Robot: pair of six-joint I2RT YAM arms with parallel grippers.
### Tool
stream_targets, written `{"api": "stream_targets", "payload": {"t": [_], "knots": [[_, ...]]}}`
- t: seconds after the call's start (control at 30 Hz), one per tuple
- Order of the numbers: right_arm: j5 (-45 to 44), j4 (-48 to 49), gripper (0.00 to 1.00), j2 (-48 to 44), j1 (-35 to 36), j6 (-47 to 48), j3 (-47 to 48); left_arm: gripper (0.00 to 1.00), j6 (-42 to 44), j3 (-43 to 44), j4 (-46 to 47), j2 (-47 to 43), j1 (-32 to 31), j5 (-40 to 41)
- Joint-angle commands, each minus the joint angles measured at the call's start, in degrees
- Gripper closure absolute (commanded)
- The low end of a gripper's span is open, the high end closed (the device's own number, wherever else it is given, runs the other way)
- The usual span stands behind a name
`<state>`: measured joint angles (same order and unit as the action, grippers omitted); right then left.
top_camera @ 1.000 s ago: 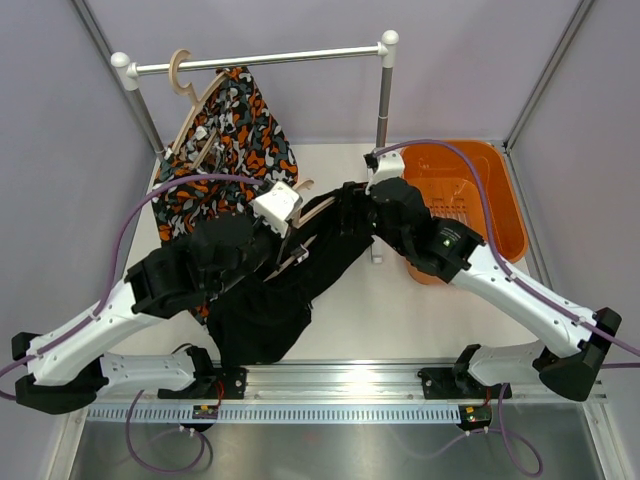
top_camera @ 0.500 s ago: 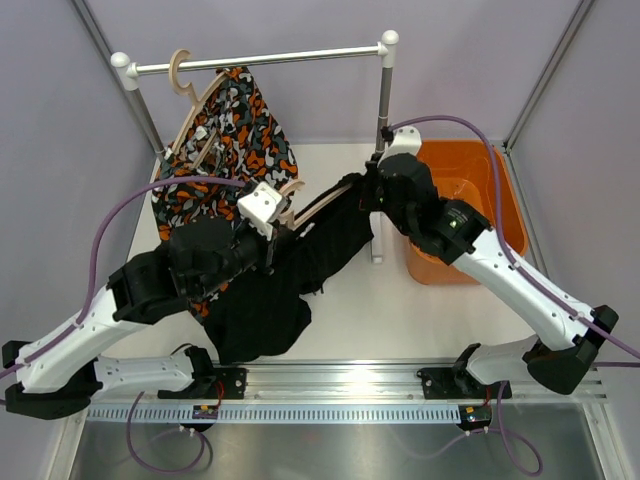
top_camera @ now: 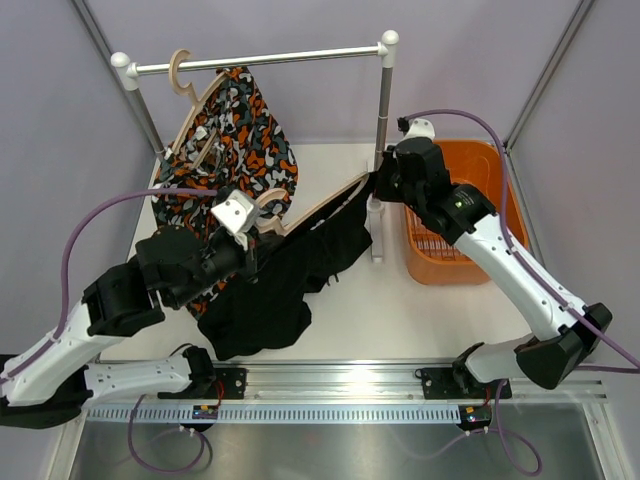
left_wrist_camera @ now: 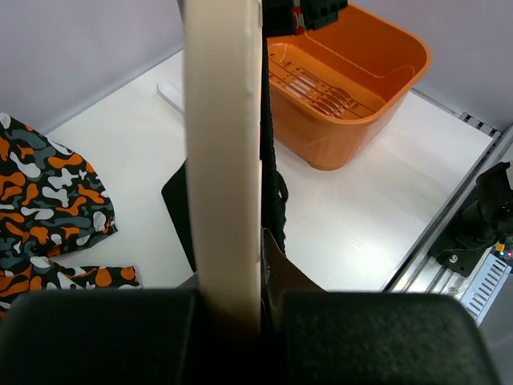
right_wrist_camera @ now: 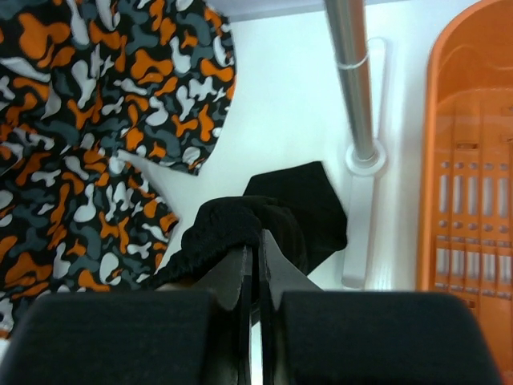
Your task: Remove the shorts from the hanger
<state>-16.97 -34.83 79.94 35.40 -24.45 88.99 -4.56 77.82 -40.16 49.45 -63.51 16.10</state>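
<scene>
My left gripper (top_camera: 258,232) is shut on a pale wooden hanger (top_camera: 320,203) that slants up to the right above the table. The black shorts (top_camera: 270,295) hang from the hanger and pool on the table. My right gripper (top_camera: 377,186) is shut on the shorts' far end beside the rail post. In the right wrist view the jaws (right_wrist_camera: 258,241) pinch a fold of the black shorts (right_wrist_camera: 232,226). In the left wrist view the hanger bar (left_wrist_camera: 223,160) runs up between the jaws (left_wrist_camera: 236,281), with black cloth (left_wrist_camera: 272,184) beside it. The patterned shorts (top_camera: 232,130) hang on a second hanger on the rail.
A white clothes rail (top_camera: 260,58) spans the back, and its right post (top_camera: 383,110) stands just left of my right gripper. An orange basket (top_camera: 480,215) sits at the right. The patterned shorts' lower edge lies on the table at the left (left_wrist_camera: 48,200).
My right gripper has shut on the black shorts and moved up and right towards the post. My left arm has drawn the hanger back left, stretching the shorts between them.
</scene>
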Motion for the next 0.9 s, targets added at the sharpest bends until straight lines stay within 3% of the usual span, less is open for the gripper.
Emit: {"api": "stream_targets", "payload": {"t": [0.0, 0.13, 0.23, 0.47, 0.53, 0.73, 0.87], "knots": [[-2.29, 3.79, 1.0, -3.64, -3.41, -1.29, -4.43, 1.0, -1.06, -1.69, 4.8, -5.67, -0.74, -0.11], [3.35, 6.17, 1.0, -9.17, -1.83, -3.15, -10.85, 1.0, -2.73, -5.66, 12.9, -7.52, -0.74, 2.44], [0.9, 6.88, 1.0, -10.77, 5.71, -3.33, -12.88, 1.0, -3.26, -8.55, 19.58, -7.35, -0.74, 5.95], [-5.51, 6.44, 1.0, -7.35, 24.44, -2.8, -7.62, 1.0, -3.97, -13.49, 36.8, -4.38, -0.65, 11.32], [-7.36, 4.25, 1.0, -4.9, 28.04, -2.1, -5.51, 1.0, -3.71, -12.96, 38.14, -3.14, -0.66, 11.59], [-12.2, 0.99, 1.0, -5.58, 28.94, -0.61, -1.02, 1.0, 0.94, -8.74, 38.67, -1.02, -0.66, 22.39], [-21.15, -3.3, 1.0, -6.2, 28.85, 5.36, 7.05, 1.0, 2.01, -5.41, 31.65, -1.72, -0.65, 28.28]]}}
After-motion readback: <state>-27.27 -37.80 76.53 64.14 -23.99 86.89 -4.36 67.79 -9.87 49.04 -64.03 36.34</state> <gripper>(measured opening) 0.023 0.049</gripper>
